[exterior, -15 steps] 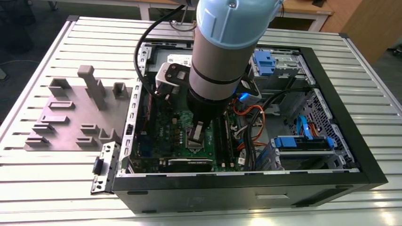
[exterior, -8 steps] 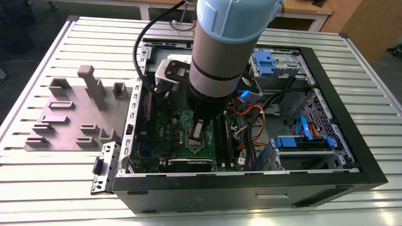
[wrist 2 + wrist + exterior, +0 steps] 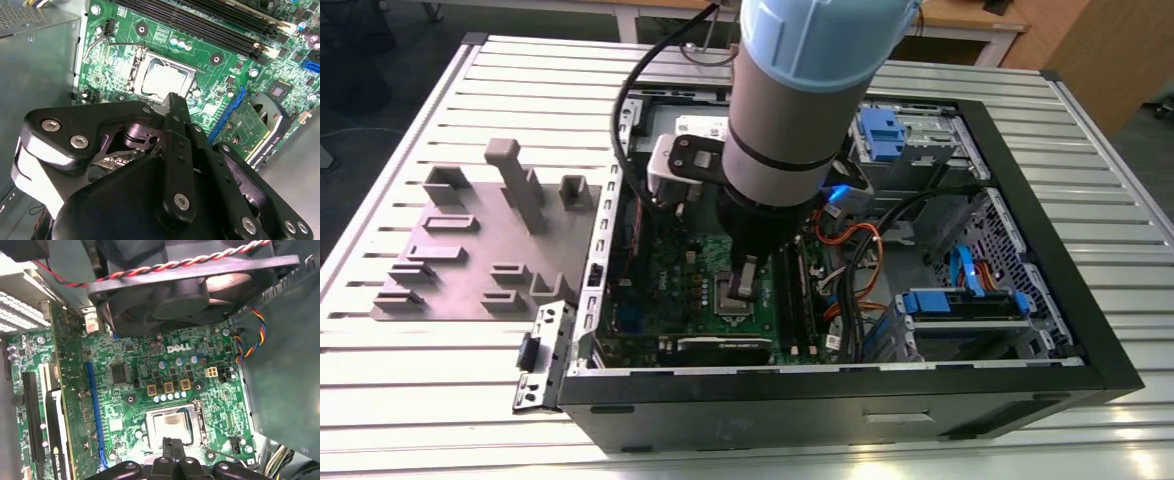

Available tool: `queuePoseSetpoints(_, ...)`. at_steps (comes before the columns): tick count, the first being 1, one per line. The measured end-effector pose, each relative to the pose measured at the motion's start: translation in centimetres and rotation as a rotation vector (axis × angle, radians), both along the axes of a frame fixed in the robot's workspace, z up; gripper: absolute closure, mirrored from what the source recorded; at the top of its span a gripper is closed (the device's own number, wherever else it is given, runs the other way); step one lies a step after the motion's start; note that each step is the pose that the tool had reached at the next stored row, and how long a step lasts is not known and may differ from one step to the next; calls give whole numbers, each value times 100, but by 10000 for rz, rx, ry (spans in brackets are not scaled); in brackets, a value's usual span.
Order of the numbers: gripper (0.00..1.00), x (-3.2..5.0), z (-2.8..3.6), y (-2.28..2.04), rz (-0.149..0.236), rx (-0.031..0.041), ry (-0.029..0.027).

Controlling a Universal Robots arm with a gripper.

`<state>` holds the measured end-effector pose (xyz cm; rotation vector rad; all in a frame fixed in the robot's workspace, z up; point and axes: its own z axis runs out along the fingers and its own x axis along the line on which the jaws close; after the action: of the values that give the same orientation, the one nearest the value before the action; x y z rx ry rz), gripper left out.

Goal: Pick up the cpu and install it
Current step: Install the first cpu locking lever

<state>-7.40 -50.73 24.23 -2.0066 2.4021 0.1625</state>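
Inside the open computer case [image 3: 1107, 375], the cpu [image 3: 172, 426] sits in its socket — the claw [image 3: 172, 102], pinched together and empty, just above.

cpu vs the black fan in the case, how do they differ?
Shape: the cpu is a flat square; the fan has a round hub in a boxy frame.
Colour: the cpu top is silver-grey metal; the fan is black.
Pose: the cpu lies flat in the socket on the motherboard; the fan stands at the board's edge.
Wiring: red and black wires cross the fan; none at the cpu.
Both sit inside the case.
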Motion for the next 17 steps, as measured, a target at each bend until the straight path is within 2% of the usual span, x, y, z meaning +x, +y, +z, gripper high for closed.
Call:
queuePoseSetpoints(6,89,106,-4,18,-1,6,-2)
queuePoseSetpoints(9,89,125,-12,18,-1,4,-2)
queuePoseSetpoints(11,89,126,-14,18,9,6,-21)
queuePoseSetpoints(12,89,126,-15,18,40,69,-25)
queuePoseSetpoints(15,89,130,-15,19,112,470,-26)
queuePoseSetpoints(16,89,129,-15,19,122,551,-27)
queuePoseSetpoints(17,89,129,-15,19,128,558,-32)
